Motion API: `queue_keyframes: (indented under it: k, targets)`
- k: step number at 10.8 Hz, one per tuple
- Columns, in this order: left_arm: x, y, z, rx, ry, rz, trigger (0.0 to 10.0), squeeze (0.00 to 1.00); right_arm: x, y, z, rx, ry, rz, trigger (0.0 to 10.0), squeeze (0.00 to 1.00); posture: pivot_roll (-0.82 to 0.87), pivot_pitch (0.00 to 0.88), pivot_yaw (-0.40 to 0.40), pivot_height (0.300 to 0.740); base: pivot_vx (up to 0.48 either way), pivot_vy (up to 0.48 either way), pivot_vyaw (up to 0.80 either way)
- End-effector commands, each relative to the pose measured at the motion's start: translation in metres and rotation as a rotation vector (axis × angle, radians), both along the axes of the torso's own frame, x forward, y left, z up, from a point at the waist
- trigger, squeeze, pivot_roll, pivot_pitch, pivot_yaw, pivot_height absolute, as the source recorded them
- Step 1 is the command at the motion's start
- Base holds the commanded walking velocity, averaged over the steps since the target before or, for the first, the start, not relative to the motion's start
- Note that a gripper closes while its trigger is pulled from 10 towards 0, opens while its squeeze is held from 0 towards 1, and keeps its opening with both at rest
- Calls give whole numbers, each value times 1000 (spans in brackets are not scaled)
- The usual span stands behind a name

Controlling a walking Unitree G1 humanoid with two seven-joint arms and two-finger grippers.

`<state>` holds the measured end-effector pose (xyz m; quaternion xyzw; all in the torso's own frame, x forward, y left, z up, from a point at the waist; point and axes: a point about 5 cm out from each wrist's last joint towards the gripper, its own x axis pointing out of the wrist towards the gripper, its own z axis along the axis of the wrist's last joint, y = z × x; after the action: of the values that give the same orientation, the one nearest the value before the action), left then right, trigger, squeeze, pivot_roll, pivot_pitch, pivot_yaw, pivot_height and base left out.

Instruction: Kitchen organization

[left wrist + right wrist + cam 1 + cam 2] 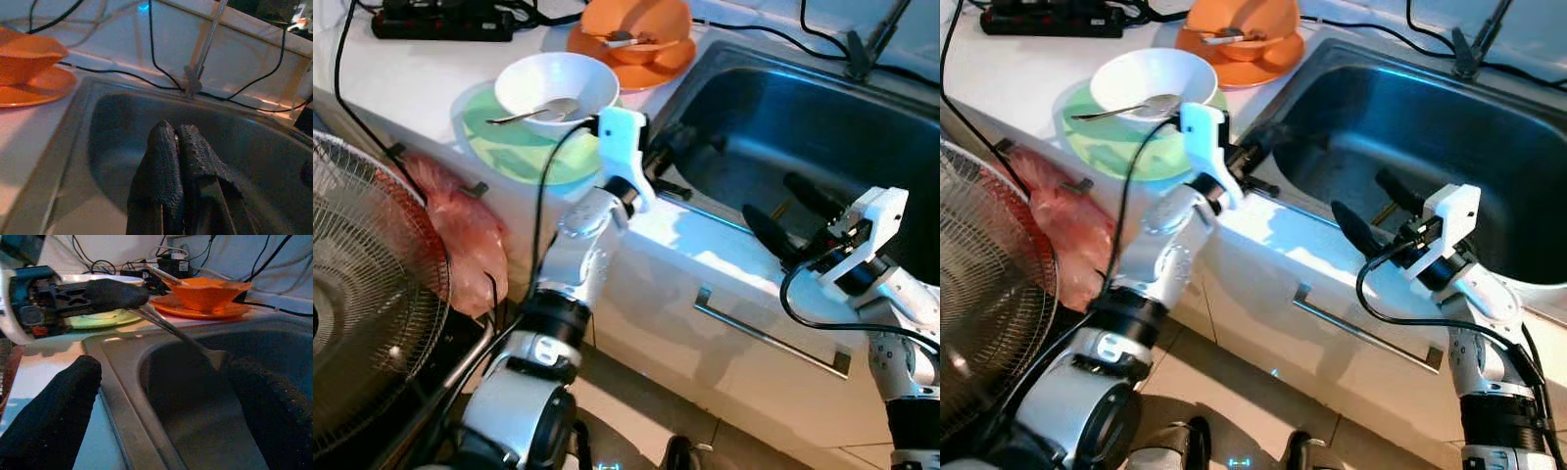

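Nearest to me is the white cabinet front with its drawer handle (764, 335). Just above it, my right gripper (1359, 193) hovers over the front rim of the sink (783, 108), fingers spread wide and holding nothing.

My left gripper (178, 142) sits at the sink's left corner, its fingers pressed together on the handle of a thin metal utensil (176, 330). The utensil slants down over the basin, and its flat end lies close to one right finger (274, 401); I cannot tell whether they touch.

Beyond, on the counter, a white bowl (558, 83) with a spoon (533, 113) stands on a green plate (509, 147). Farther back are an orange bowl (636, 24) on an orange plate (646, 69), and a power strip (440, 20).

I judge the step to be moving the utensil to the sink. The next move calls for lowering it well inside the basin before I release it, or closing my right fingers on the flat end.
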<state>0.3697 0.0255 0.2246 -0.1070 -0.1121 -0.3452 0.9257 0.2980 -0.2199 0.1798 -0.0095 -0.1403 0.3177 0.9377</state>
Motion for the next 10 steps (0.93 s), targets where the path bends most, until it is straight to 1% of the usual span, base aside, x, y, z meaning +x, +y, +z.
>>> queue_keyframes:
  k: [1, 2, 4, 7, 8, 9, 10]
  targets:
    - [1, -10, 8, -11, -20, -24, 10000, 0, -5, -1, 0, 6, 0, 6, 10000, 0, 28, 171, 15, 740, 0, 0, 0]
    - [4, -16, 8, -1, -9, -19, 10000, 0, -8, 3, -1, 12, 2, 17, 10000, 0, 24, 170, 19, 740, 0, 0, 0]
    - [9, -21, 11, 10, -3, -3, 10000, 0, -12, 5, -1, 16, 4, 38, 10000, 0, 14, 171, 24, 740, 0, 0, 0]
    - [18, -14, 14, 49, -1, 68, 10000, 0, -18, 6, -3, -2, 19, 72, 10000, 0, 7, 168, 29, 740, 0, 0, 0]
    - [20, -12, 14, 51, 2, 79, 10000, 533, -18, 6, -3, -3, 22, 71, 10000, 0, 7, 167, 31, 740, 0, 0, 0]
    - [22, -10, 13, 52, 7, 93, 10000, 1000, -19, 5, -4, -5, 28, 69, 10000, 0, 5, 162, 31, 740, 0, 0, 0]
    - [22, -10, 12, 58, 10, 99, 10000, 1000, -19, 5, -5, -6, 29, 66, 10000, 0, 4, 161, 31, 740, 0, 0, 0]
